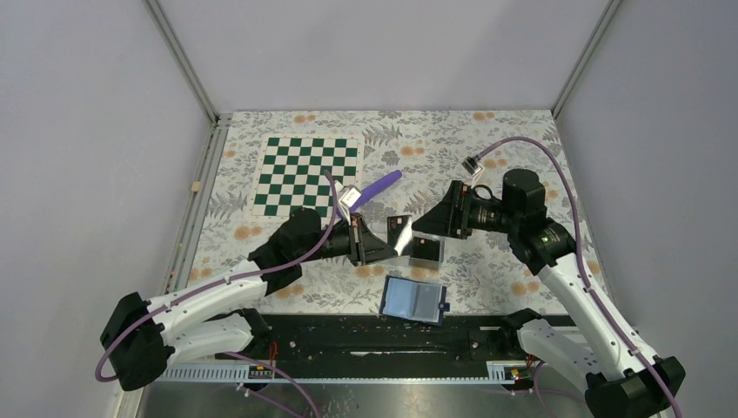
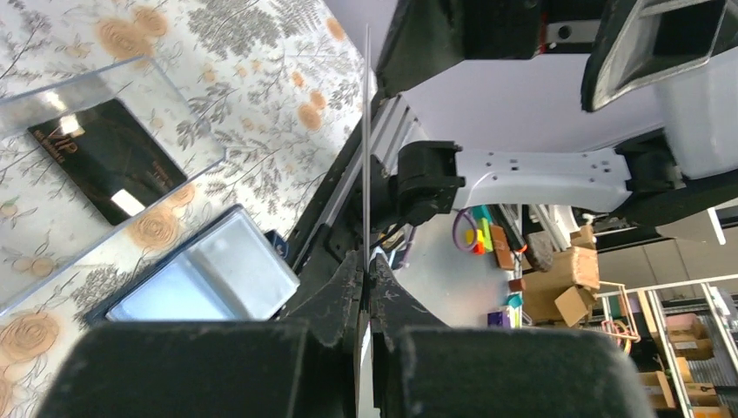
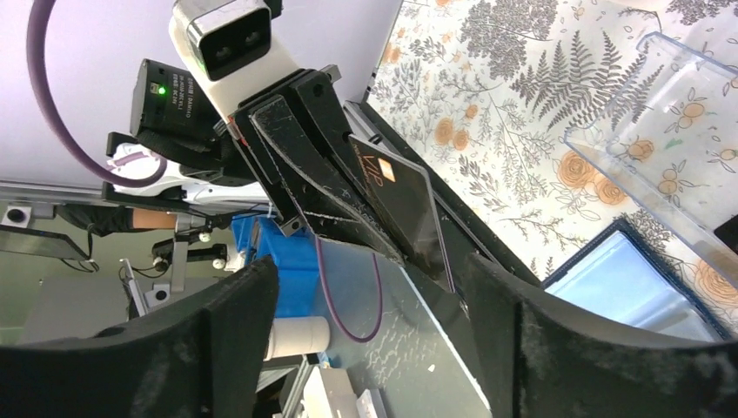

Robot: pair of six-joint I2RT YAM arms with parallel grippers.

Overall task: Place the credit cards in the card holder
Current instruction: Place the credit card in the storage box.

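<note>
- the left gripper (image 2: 365, 277), mid-frame in the top view, is clamped on a black card (image 3: 402, 198) held on edge.
- the right gripper (image 1: 423, 225) faces it from the right, jaws spread wide, holding nothing.
- the card holder (image 1: 415, 300) lies open at lower centre, pale pockets up.
- a second black card (image 2: 109, 157) sits in the clear tray (image 2: 96, 83) just above the holder, apparently flat, though glare blurs it.

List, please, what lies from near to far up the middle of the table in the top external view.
Card holder → clear tray holding a black card → purple object. The credit card in the left gripper overlaps the tray, so it is left out.
</note>
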